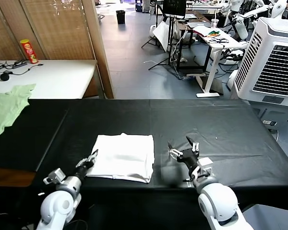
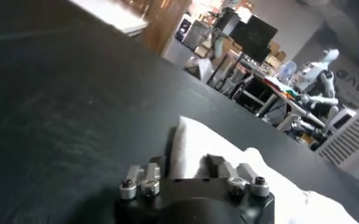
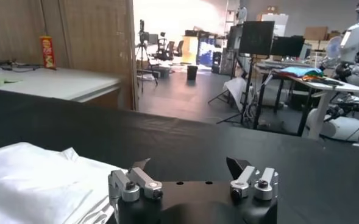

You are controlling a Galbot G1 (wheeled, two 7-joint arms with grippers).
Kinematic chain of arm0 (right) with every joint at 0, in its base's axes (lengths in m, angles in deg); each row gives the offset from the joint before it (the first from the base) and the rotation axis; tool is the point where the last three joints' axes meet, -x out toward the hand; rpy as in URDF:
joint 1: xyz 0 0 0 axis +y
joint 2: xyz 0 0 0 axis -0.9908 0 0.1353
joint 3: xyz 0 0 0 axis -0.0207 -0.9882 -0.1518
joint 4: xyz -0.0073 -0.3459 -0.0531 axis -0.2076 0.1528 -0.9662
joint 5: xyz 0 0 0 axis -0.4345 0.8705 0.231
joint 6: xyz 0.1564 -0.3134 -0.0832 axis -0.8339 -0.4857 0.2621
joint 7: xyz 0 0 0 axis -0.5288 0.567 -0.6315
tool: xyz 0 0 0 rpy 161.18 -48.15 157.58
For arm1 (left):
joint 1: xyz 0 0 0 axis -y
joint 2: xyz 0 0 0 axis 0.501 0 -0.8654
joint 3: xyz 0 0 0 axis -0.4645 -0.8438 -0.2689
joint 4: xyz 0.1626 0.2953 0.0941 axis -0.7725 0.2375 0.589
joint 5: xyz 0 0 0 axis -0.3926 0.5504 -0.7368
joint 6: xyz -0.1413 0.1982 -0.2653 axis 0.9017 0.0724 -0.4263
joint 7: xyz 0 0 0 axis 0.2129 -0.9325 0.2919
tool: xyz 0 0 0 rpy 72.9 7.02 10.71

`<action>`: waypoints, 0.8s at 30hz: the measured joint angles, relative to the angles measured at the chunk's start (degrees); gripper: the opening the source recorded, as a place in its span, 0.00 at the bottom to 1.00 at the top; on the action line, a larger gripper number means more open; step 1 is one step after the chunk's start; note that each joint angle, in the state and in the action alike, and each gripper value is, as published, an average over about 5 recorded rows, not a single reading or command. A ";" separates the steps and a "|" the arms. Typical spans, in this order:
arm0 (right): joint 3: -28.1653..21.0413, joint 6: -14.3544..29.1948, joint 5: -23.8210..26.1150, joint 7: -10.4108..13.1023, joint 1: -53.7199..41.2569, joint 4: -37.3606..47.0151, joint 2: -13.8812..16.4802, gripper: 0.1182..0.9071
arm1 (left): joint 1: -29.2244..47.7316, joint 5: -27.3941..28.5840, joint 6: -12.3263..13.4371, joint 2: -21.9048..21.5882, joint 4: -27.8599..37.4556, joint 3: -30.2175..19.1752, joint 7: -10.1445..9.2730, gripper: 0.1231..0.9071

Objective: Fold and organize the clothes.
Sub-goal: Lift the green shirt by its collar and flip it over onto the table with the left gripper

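Note:
A white T-shirt [image 1: 124, 155], folded into a rectangle, lies on the black table [image 1: 230, 124] a little left of centre near the front. My left gripper [image 1: 92, 156] is at its front left corner. In the left wrist view the left gripper [image 2: 185, 163] has its jaws drawn in on the raised edge of the white fabric [image 2: 228, 149]. My right gripper [image 1: 181, 145] stands open just right of the shirt, with nothing between its fingers. In the right wrist view the right gripper [image 3: 188, 163] faces bare black table, and the shirt [image 3: 39, 182] lies off to one side.
A pale green cloth [image 1: 7, 108] lies over the table's far left end. Behind it stands a white table [image 1: 53, 76] with a red can [image 1: 29, 51]. A large white air cooler [image 1: 273, 62] stands beyond the right end.

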 joint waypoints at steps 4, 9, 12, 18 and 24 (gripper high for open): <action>0.24 0.53 1.24 -0.22 0.66 -0.02 -0.32 0.86 | 0.06 3.36 0.19 -0.29 -0.32 0.07 -0.28 0.04; 0.84 0.80 1.63 -0.28 1.44 -0.26 -0.48 0.86 | -0.11 13.56 0.78 -1.91 -1.16 0.78 -0.36 0.03; 1.03 0.82 1.79 -0.29 1.75 -0.36 -0.61 0.86 | -0.75 19.78 1.67 -4.32 -1.85 1.79 0.03 0.03; 0.68 0.80 1.96 -0.28 1.74 -0.38 -0.78 0.86 | -2.68 25.71 3.86 -12.04 -3.53 5.52 0.52 0.03; 0.43 0.71 1.96 -0.26 1.45 -0.41 -1.02 0.86 | -4.20 28.73 5.34 -21.34 -5.35 11.02 -0.57 0.03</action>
